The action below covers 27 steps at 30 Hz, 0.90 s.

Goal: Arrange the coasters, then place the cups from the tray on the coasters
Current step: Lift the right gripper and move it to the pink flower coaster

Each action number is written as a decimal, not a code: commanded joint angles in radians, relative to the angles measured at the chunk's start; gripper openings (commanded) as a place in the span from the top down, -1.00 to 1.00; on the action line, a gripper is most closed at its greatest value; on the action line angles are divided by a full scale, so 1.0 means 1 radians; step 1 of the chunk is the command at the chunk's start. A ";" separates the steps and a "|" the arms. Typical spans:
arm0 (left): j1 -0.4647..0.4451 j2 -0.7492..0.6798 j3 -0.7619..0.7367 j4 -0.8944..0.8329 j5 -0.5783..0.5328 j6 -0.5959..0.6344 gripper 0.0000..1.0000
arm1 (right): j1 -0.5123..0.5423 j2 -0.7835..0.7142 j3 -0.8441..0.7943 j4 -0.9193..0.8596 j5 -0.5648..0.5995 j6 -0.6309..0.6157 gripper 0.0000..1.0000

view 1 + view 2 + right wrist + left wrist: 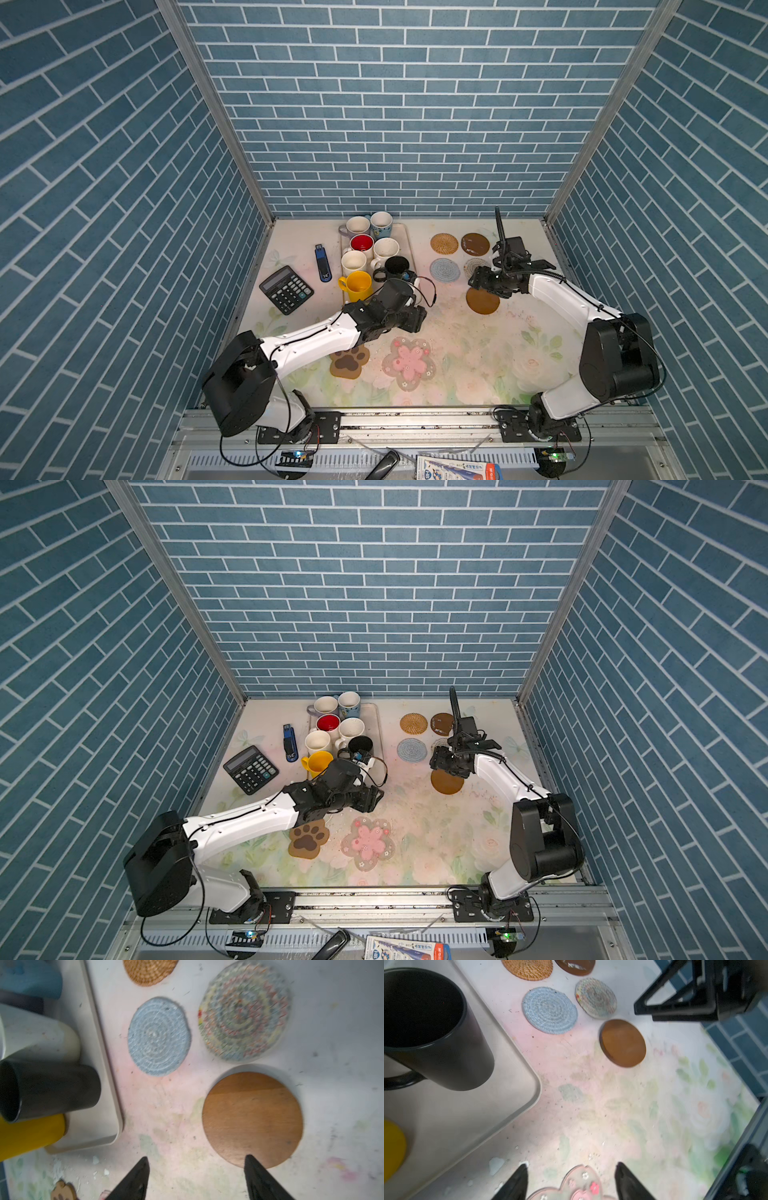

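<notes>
**flower coaster sits right under the left claw**

left claw [572, 1165] hangs with its jaws apart and nothing between them. the flower coaster [581, 1186] lies flat on the table just below, petals showing between the two tips. it's roughly round, so no long axis to line up with; my guess is a petal edge is the thing to grab. the left arm is clearly nearer. right claw [196, 1157] is apart and empty too, one tip over the rim of a brown disc [252, 1120] - can't tell if it touches. the cups [385, 249] all sit on the tray [536, 1086]. hard bits: the flower is cut off at the frame edge, both wrist views are blurry, and in both top views the left arm covers a bit of the paw coaster [350, 360].
</notes>
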 commanded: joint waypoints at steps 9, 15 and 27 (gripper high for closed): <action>-0.051 -0.131 -0.215 -0.054 -0.052 -0.161 0.31 | 0.215 -0.051 -0.207 0.184 -0.201 0.019 -0.43; -0.058 -0.079 -0.240 -0.023 -0.062 -0.204 0.54 | 0.271 -0.088 -0.309 0.293 -0.229 0.058 -0.43; -0.069 0.026 -0.297 0.120 0.003 -0.258 0.85 | 0.361 0.014 -0.342 0.387 -0.301 0.063 -0.47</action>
